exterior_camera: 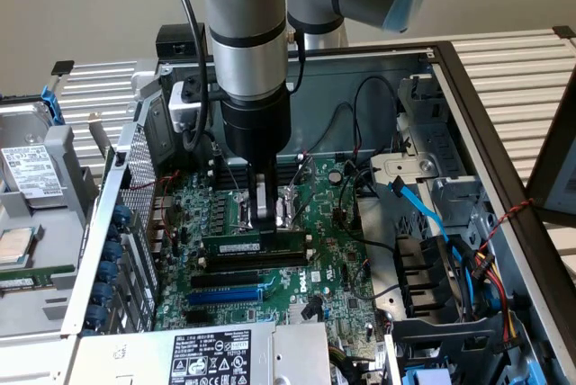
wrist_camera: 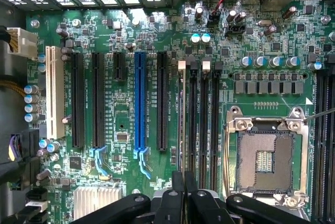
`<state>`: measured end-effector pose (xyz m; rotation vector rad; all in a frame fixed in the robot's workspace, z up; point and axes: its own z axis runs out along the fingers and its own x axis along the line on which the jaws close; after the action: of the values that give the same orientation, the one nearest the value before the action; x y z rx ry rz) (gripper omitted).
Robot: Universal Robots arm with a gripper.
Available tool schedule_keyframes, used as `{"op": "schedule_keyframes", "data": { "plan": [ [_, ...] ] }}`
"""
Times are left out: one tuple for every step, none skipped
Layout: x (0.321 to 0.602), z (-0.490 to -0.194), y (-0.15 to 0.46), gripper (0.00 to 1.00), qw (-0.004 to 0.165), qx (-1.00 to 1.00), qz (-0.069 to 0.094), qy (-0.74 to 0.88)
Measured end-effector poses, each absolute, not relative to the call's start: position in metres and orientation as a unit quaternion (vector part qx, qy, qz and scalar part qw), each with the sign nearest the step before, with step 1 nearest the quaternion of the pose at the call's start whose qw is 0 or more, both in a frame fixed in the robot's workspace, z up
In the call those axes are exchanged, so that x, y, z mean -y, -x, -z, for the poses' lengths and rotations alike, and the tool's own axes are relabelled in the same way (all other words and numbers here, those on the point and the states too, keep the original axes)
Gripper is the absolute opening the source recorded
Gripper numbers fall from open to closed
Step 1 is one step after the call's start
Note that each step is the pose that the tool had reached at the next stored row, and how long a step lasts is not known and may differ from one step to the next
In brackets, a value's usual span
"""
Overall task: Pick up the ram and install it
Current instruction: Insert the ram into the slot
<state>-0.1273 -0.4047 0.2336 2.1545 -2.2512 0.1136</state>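
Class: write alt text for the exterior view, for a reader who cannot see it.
A robot arm reaches down into an open computer case, its gripper shut on the ram, which stands in a black slot on the green motherboard.

Two rams (exterior_camera: 232, 246), one blue slot (wrist_camera: 140, 101), one white slot (wrist_camera: 51, 93), one processor socket (wrist_camera: 264, 158)

Little legible txt beyond DELL: PSU label (exterior_camera: 216, 355), drive sticker (exterior_camera: 31, 172) print too small.
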Motion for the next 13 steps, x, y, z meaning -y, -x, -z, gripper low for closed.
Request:
{"op": "schedule_keyframes", "data": {
  "plan": [
    [0.4047,-0.2335,0.1273,0.13,0.012,0.722,-0.036,-0.691],
    [0.4046,-0.2335,0.1273,0.13,0.012,0.722,-0.036,-0.691],
    [0.4047,-0.2335,0.1273,0.13,0.012,0.722,-0.036,-0.691],
    [0.4047,-0.2334,0.1271,0.13,0.011,0.722,-0.037,-0.691],
    [0.4048,-0.2333,0.1267,0.13,0.011,0.722,-0.037,-0.691],
    [0.4049,-0.2332,0.1265,0.13,0.011,0.722,-0.037,-0.691],
    [0.405,-0.2332,0.1263,0.13,0.011,0.722,-0.037,-0.691],
    [0.405,-0.2332,0.1263,0.13,0.011,0.722,-0.037,-0.691],
    [0.405,-0.233,0.1263,0.13,0.011,0.722,-0.037,-0.691],
    [0.4051,-0.2328,0.1262,0.13,0.011,0.722,-0.037,-0.691],
    [0.4053,-0.2326,0.1261,0.13,0.011,0.722,-0.037,-0.691],
    [0.4054,-0.2324,0.1261,0.13,0.011,0.722,-0.037,-0.691],
    [0.4055,-0.2323,0.1261,0.13,0.011,0.722,-0.037,-0.691]
  ]
}}
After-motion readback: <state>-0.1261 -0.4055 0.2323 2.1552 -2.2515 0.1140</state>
